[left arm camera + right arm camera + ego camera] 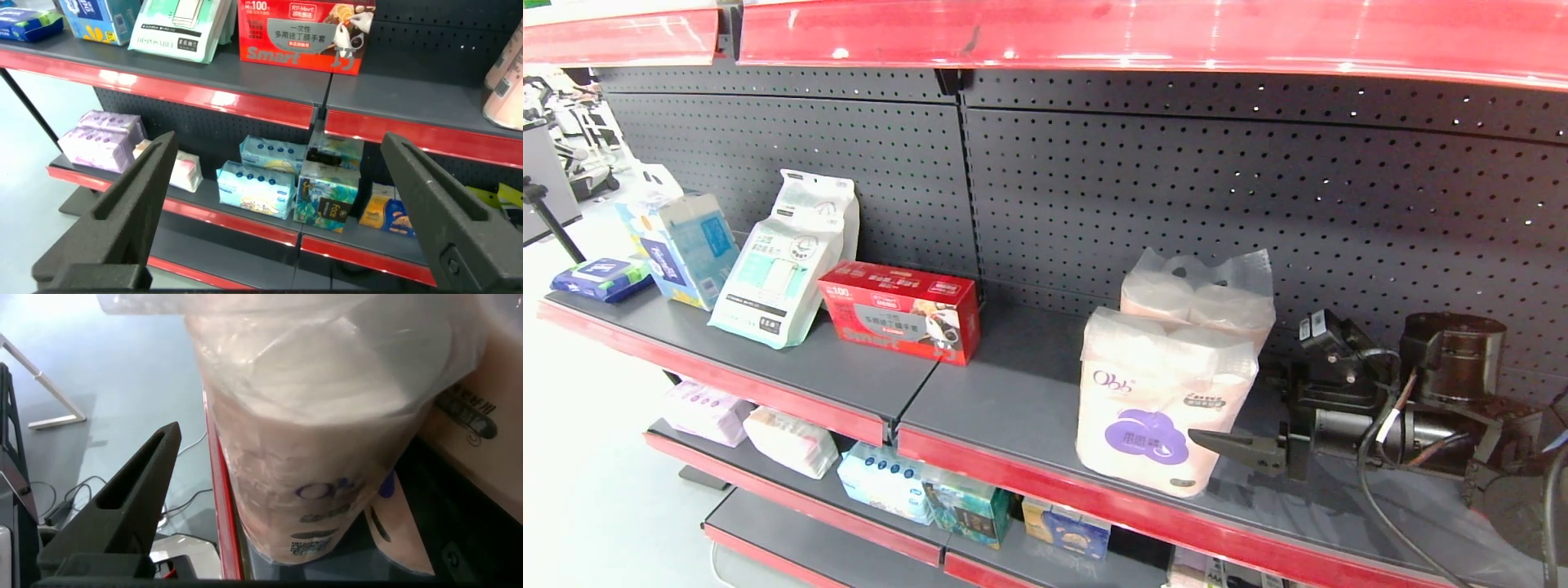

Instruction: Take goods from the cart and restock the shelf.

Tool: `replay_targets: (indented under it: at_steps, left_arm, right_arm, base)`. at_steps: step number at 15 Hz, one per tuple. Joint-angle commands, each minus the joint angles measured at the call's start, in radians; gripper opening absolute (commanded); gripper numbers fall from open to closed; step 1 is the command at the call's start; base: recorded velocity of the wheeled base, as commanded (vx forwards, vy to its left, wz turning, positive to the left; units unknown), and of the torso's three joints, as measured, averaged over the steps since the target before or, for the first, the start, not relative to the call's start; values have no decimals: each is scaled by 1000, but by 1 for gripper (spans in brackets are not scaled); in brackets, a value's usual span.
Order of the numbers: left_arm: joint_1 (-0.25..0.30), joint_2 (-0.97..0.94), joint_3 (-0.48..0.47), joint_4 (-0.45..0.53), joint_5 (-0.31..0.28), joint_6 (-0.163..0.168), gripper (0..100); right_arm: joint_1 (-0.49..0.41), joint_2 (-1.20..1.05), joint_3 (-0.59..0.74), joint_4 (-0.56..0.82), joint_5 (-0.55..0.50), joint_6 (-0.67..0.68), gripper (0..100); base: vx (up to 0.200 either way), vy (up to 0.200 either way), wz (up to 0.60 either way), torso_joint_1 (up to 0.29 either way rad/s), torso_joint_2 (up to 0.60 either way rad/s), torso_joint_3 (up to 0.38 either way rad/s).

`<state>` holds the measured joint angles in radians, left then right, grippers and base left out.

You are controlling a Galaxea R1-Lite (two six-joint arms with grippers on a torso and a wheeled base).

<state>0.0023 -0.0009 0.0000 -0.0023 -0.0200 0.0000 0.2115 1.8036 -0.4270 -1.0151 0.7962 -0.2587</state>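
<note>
The right gripper (1217, 445) sits low over the shelf (1013, 392), and the toilet-paper pack (1160, 400) lies directly at its 9 o'clock in the head view, touching or nearly so. The pack stands upright at the shelf's front edge with its long axis vertical. In the right wrist view one of the fingers (122, 514) stands apart from the wrapping with a gap between, so the fingers read as spread and not pinching. This arm is plainly the nearer. The left gripper (278, 155) hangs with its fingers spread wide and empty, facing the lower shelves. A second pack (1201, 286) stands at 12 o'clock behind the first, against the pegboard (1176, 180). A red box (898, 310) stands well apart at 9 o'clock, with bare shelf between it and the packs.
</note>
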Motion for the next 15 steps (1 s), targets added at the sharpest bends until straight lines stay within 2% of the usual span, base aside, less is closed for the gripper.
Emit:
replay_targets:
  at_steps: [1,10,11,15]
  left_arm:
    - [1,1,0,-1,0,0,100]
    - [1,1,0,-1,0,0,100]
    - [1,1,0,-1,0,0,100]
    - [1,1,0,-1,0,0,100]
  right_arm:
    - [2,2,1,0,-6,-1,100]
    - [2,6,2,-2,-9,-4,100]
    - [2,6,2,-2,-9,-4,0]
    - [2,5,7,0,-9,-4,0]
  base:
    - [0,0,0,0,0,0]
    - [0,0,0,0,0,0]
    - [0,0,0,0,0,0]
    - [0,0,0,0,0,0]
